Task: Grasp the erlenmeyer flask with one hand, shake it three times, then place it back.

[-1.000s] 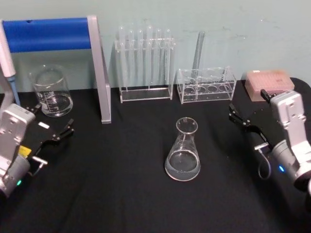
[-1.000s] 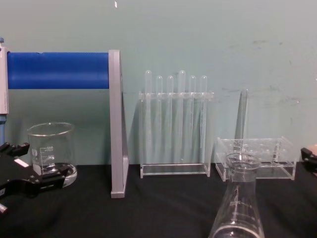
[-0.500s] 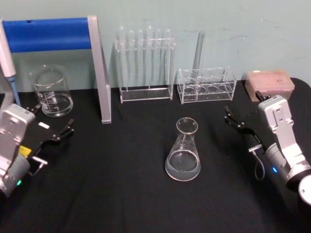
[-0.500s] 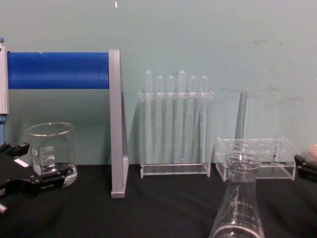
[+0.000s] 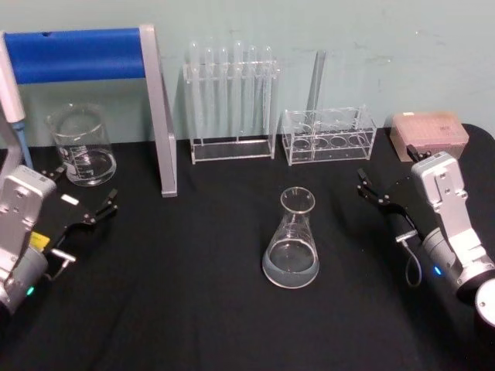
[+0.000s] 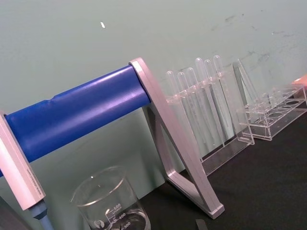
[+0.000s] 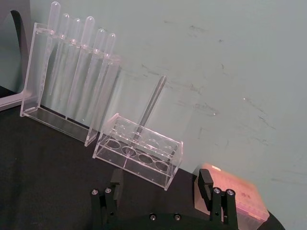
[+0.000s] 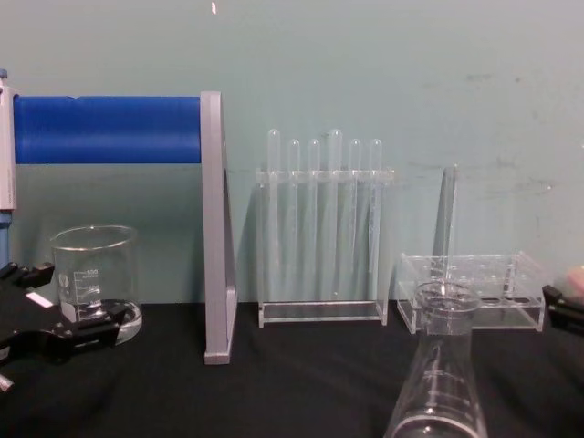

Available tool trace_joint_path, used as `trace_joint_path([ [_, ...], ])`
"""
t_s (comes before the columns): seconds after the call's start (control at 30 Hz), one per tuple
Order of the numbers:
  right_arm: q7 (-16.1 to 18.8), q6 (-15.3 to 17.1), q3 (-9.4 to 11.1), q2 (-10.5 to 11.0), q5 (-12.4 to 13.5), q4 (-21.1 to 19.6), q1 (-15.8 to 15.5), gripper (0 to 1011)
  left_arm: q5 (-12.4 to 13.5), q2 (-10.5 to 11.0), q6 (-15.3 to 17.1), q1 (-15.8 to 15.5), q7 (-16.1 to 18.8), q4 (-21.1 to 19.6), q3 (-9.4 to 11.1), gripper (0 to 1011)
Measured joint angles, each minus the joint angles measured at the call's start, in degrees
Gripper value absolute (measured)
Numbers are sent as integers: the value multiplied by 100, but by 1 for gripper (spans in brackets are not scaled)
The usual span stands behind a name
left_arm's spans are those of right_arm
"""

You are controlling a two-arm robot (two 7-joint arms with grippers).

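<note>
Both grippers, left (image 5: 87, 217) and right (image 5: 379, 193), spread their fingers, well apart from the upright erlenmeyer flask (image 5: 291, 241) between them.

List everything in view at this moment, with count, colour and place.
erlenmeyer flask: 1, clear glass with some clear liquid, upright at table centre.
beaker: 1, clear, printed scale, back left.
test tube rack: 1, clear, holding six clear tubes, back centre.
low rack: 1, clear, one tall tube standing in it, back right.
pink box: 1, far right.
blue roller on grey stand: 1, back left.
table: 1, black.
left gripper: black fingers open, left side.
right gripper: black fingers open, right of flask, apart from it.
</note>
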Motion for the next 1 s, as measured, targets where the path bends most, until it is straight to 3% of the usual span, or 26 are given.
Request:
trace_joint_path([
  [1.0,-7,9,-1,8,22,-9,-3,1000,0,0,0,0,0,0,0,1001],
])
